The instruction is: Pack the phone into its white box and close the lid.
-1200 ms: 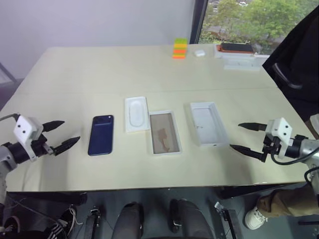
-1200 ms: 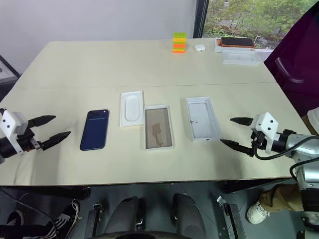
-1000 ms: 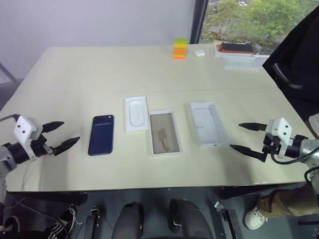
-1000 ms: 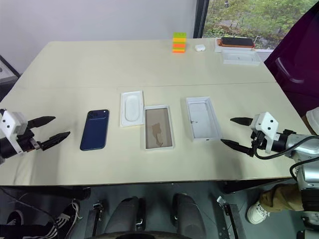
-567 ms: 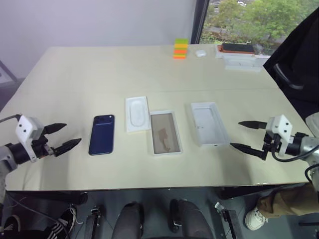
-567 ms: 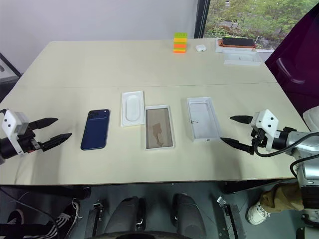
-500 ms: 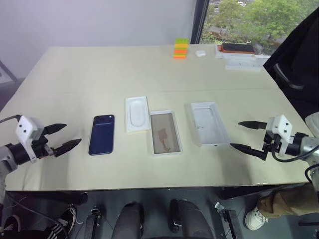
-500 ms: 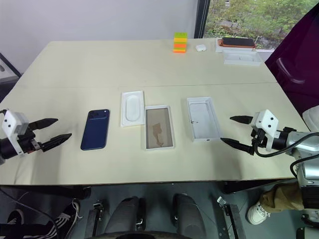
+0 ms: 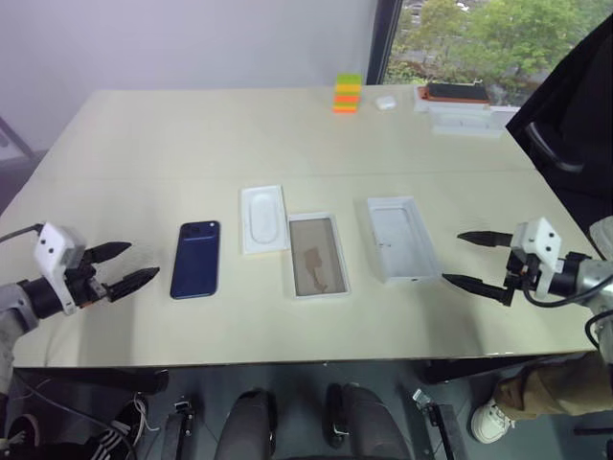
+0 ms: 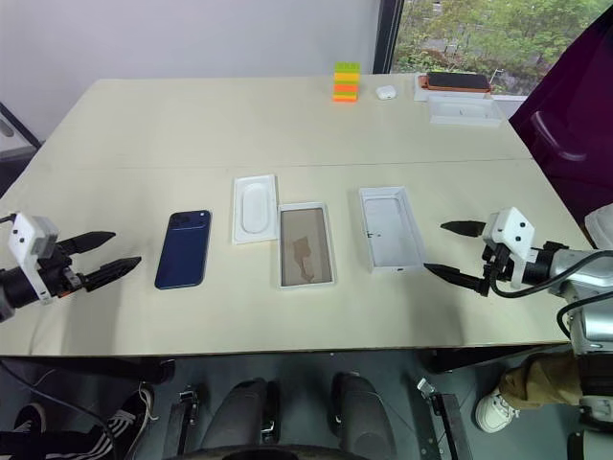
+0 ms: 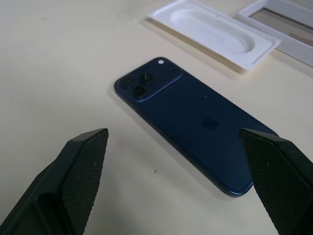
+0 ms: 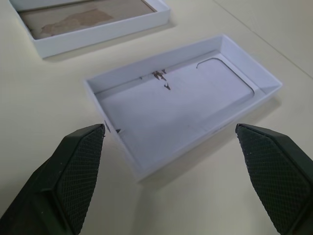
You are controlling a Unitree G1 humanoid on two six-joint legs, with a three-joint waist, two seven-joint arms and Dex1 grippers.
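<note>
On the worktop (image 9: 144, 144), the phone (image 9: 194, 259) lies flat left of the box (image 9: 317, 255) and lid (image 9: 402, 237), both claws (image 9: 120, 267) (image 9: 476, 261) spread and empty; its thin glossy edges could slip during pickup.

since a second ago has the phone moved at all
No. The phone lies flat on the table, the same gap from the white insert on its right; neither open gripper touches it.
</note>
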